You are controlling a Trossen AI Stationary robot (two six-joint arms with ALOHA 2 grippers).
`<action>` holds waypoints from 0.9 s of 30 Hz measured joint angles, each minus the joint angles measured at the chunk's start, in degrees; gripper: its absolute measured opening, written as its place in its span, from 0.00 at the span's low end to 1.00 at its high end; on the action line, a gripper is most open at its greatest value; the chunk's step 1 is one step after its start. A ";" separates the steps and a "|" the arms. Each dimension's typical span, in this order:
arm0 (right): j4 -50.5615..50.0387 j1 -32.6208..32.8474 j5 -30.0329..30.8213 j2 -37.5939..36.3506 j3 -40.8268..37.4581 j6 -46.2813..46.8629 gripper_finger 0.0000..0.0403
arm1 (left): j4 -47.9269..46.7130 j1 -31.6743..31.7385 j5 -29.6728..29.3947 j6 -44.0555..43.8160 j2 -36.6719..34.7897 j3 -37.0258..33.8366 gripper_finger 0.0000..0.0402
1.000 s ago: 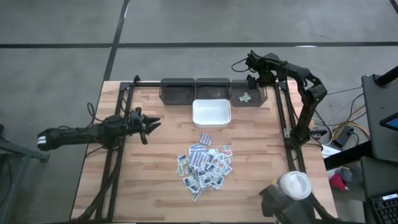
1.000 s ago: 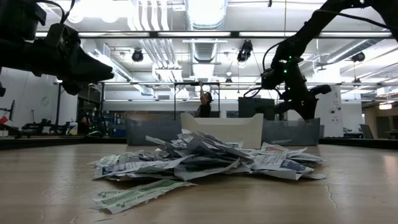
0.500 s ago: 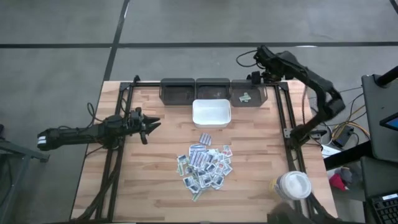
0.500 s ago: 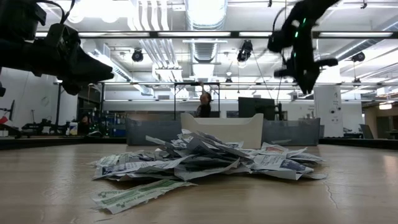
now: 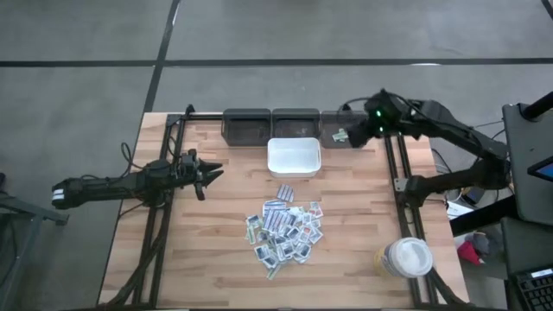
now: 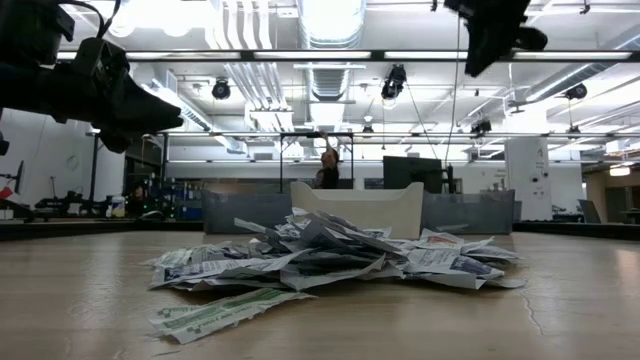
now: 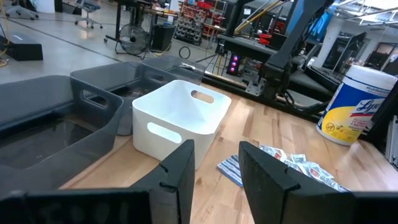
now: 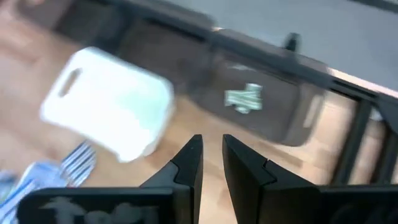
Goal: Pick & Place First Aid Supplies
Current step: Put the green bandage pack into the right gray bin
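Note:
The first aid supplies (image 5: 285,229) lie in a loose heap of small printed packets on the wooden table, near its middle (image 6: 320,255). One greenish packet (image 5: 342,135) lies flat on the floor of the far right grey bin (image 8: 245,98). My right gripper (image 8: 211,152) hangs high above that bin's near side (image 5: 365,128). It points slantwise down, its fingers a little apart with nothing between them. My left gripper (image 5: 210,173) waits open at the table's left, pointing level toward the white tray (image 7: 217,168).
A white square tray (image 5: 294,157) stands just nearer than three dark grey bins (image 5: 271,123) along the far edge. A round white-lidded jar (image 5: 408,257) stands at the near right corner. Black frame rails run down both table sides.
My right gripper has risen well clear of the far right bin, up to the top of the low view. It has drawn back toward the table's near side and tipped to a less steep slant. The greenish packet stays in the bin.

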 joint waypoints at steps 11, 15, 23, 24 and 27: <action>6.21 22.40 -0.15 3.77 -0.05 -3.97 0.15 | -0.02 -0.01 0.02 0.00 0.02 0.00 0.30; 7.51 27.57 -0.16 7.06 -0.04 -7.01 0.15 | -0.01 -0.01 0.01 0.00 0.01 0.01 0.30; 7.43 31.16 -0.12 16.65 -0.07 -9.75 0.15 | -0.02 -0.01 0.02 0.00 0.02 0.00 0.30; 7.43 31.16 -0.18 18.15 -0.07 -10.31 0.15 | -0.02 -0.01 0.02 0.00 0.02 0.00 0.30; 7.33 31.16 -0.33 22.52 -0.07 -11.91 0.15 | -0.02 -0.01 0.00 0.00 0.00 0.01 0.30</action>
